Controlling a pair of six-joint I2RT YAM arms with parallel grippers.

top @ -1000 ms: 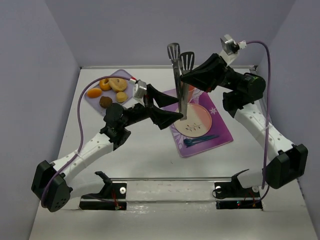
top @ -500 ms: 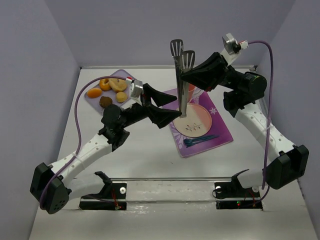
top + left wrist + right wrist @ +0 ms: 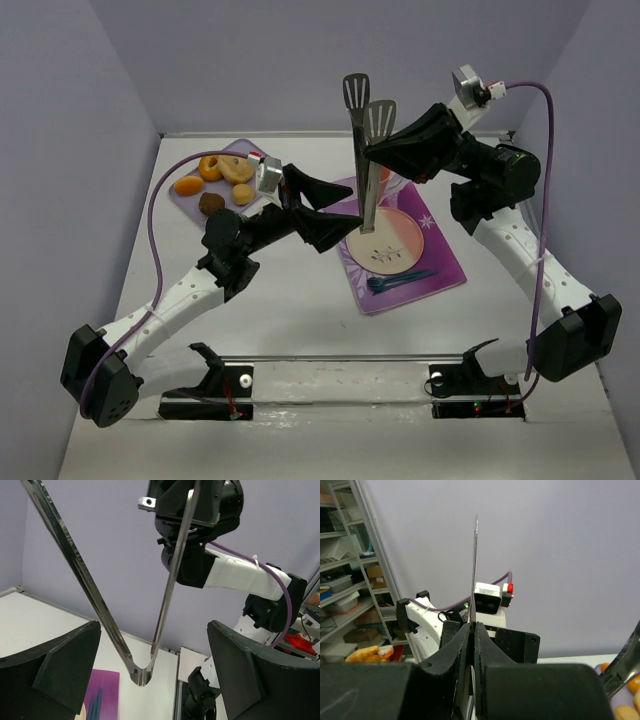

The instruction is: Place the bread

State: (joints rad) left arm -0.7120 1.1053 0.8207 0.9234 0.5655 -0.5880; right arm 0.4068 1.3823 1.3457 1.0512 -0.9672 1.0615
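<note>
a robotics lab: plain lavender walls (image 3: pixel 70 120) box the table (image 3: pixel 300 310), cluttered storage shelves (image 3: pixel 347 565) stand nearby.

I count one pair of metal tongs (image 3: pixel 366 200) by one pale plate (image 3: pixel 405 235). The plate sits on one purple mat (image 3: pixel 445 265), with two blue utensils (image 3: pixel 400 281) just on its near side. Well left of the plate, one lavender board (image 3: pixel 245 148) carries five foods: one dark brown bread (image 3: pixel 210 203), one tan bagel (image 3: pixel 237 168), one golden round (image 3: pixel 243 194), one orange lump (image 3: pixel 188 185) and one orange ring (image 3: pixel 210 168).
</note>
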